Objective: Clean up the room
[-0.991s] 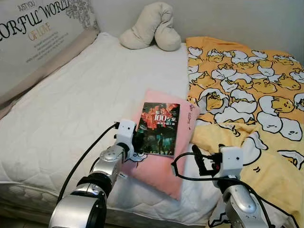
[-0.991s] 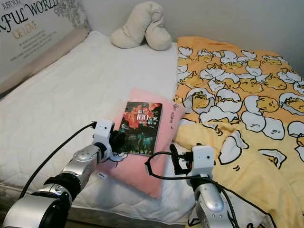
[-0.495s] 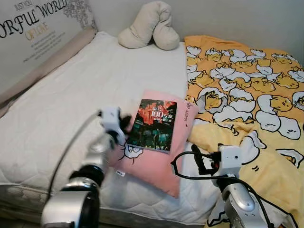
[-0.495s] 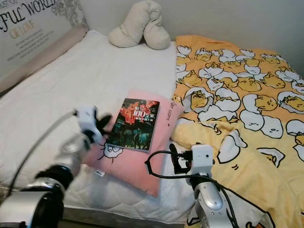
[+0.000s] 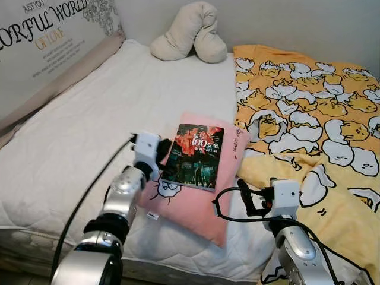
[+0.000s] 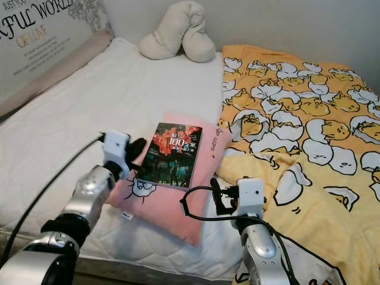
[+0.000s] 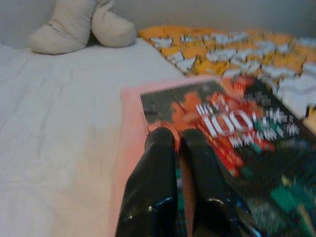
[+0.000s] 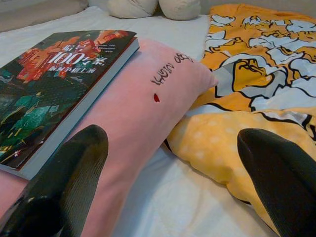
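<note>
Task barely started, by the look of it — book (image 5: 195,156) lies flat on the pink pillow (image 5: 196,202), which sits on the white mattress (image 5: 77,136) near the front edge, touching the yellow duvet (image 5: 309,119). Nothing lifted yet.

Left gripper (image 5: 164,148) is at the book's left edge, over the pillow. In the left wrist view its two black fingers (image 7: 158,163) are pressed close together, tips at the cover's left edge; they don't look clamped on anything — closed and empty as far as I can judge. Right gripper (image 5: 244,199) hovers low off the pillow's right side, just in front of the rumpled duvet fold, fingers (image 8: 74,163) spread wide apart, holding nothing.

Left to do, judging from the scene: get the book off the bed, move the pillow up to the head end, straighten the duvet. All of that is still open.

Around: a cream U-shaped cushion (image 5: 189,32) at the far end against the wall, a lettered headboard panel (image 5: 41,29) along the robot's left. The duvet, printed with egg cartoons, is bunched at the near right corner.

In the way: book lies flat on a soft pillow, so there's little gap for a finger to slip under — likely to sink or slide when pushed. Each arm's black cable loops close to the pillow; the right one could snag it.
</note>
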Controlling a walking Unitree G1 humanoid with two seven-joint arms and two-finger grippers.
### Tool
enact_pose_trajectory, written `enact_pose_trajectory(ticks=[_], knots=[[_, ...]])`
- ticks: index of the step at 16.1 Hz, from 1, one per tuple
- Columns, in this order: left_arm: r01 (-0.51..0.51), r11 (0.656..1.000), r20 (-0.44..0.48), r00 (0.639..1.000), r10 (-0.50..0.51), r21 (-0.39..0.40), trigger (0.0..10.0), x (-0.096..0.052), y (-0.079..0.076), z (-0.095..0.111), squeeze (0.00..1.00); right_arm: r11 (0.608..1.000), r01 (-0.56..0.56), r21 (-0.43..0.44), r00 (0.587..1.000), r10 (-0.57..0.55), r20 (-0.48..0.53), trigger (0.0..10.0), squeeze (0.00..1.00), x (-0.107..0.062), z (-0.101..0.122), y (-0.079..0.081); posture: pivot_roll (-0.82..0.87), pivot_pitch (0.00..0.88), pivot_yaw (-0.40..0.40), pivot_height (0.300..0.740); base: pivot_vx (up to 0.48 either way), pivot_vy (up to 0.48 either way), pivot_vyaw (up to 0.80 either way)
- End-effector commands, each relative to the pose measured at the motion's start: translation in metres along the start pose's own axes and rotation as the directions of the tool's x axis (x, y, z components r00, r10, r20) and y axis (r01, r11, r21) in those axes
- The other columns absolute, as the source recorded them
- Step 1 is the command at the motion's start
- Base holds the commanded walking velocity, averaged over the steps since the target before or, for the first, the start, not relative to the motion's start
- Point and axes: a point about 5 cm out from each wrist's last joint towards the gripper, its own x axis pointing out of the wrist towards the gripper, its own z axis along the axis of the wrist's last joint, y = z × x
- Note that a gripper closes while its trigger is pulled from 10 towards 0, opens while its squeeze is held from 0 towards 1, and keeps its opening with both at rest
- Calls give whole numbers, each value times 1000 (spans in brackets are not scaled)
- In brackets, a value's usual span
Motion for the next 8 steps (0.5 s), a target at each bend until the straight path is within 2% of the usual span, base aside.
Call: enact_pose_trajectory(ticks=[1, 5, 7, 8], knots=[[-3, 1000, -31, 1000, 4, 24, 10000, -3, -4, -9, 1000, 1000, 8, 2, 1000, -8, 8, 10000, 0, 1, 1, -3, 61, 0, -22, 740, 0, 0, 0], [-87, 995, -56, 994, 90, 55, 10000, -4, -4, -16, 1000, 1000, 13, -3, 1000, -13, 10, 10000, 0, 0, 1, -3, 52, 2, -20, 740, 0, 0, 0], [-110, 993, -69, 991, 112, 36, 10000, -3, 0, -16, 1000, 999, 32, -6, 999, -32, 22, 10000, 0, 0, 2, -5, 45, 2, -17, 740, 0, 0, 0], [-134, 991, -88, 987, 132, -13, 10000, -4, 3, -18, 1000, 999, 39, -8, 999, -39, 21, 10000, 0, 0, 3, -7, 43, 3, -17, 740, 0, 0, 0]])
